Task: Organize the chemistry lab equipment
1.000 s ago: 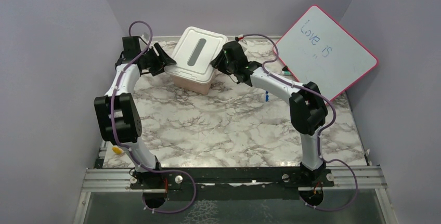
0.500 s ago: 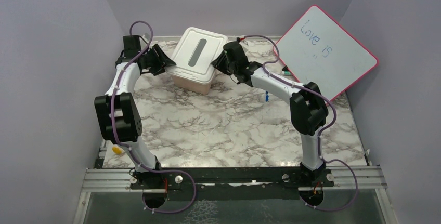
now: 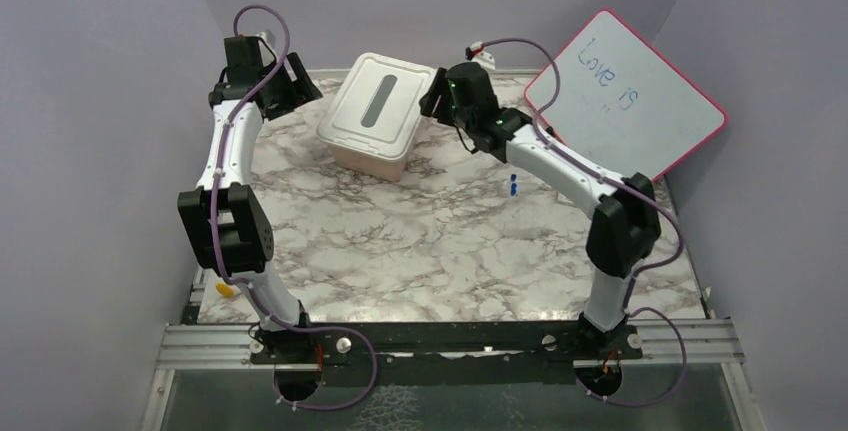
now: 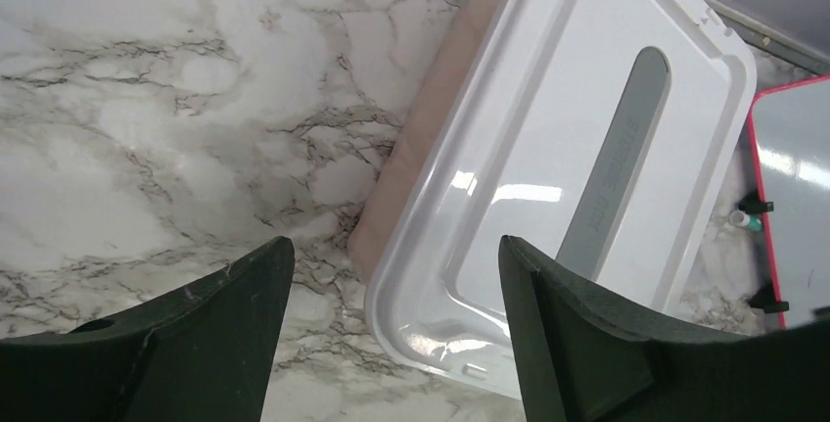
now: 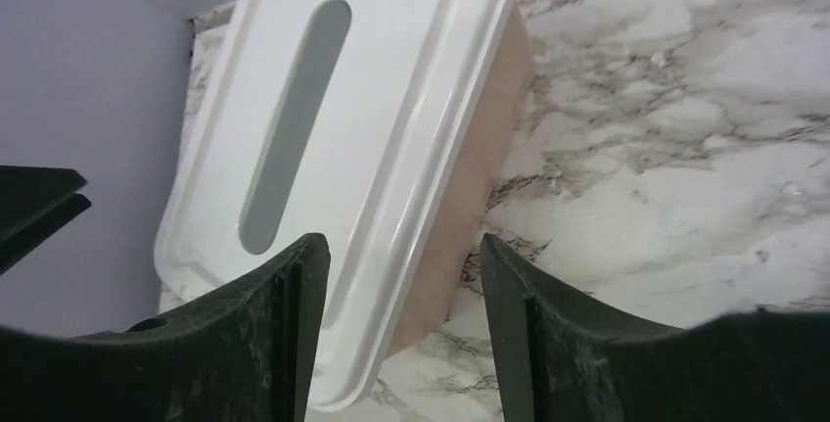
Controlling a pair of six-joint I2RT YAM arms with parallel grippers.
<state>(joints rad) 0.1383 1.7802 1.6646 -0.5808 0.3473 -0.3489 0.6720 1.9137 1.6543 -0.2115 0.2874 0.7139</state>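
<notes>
The only lab item I can pick out in the top view is a tiny blue piece (image 3: 513,187) on the marble, right of centre. A small green-capped item (image 4: 747,218) lies by the whiteboard's edge in the left wrist view. The amber tube, tongs and black ring are out of view. My left gripper (image 3: 300,87) (image 4: 391,246) is open and empty, raised beside the left side of the pink tub (image 3: 368,157). My right gripper (image 3: 432,101) (image 5: 403,241) is open and empty, raised beside the tub's right side. Neither touches it.
The pink tub (image 4: 411,148) (image 5: 489,148) has its white lid (image 3: 380,103) on and stands at the back centre. The red-framed whiteboard (image 3: 630,91) leans at the back right. A small yellow object (image 3: 226,289) lies at the near left corner of the table. Purple walls close in three sides.
Both grippers have lifted and drawn back from the sides of the tub. The left one moved up and left, the right one up and right. The tub stayed in place.
</notes>
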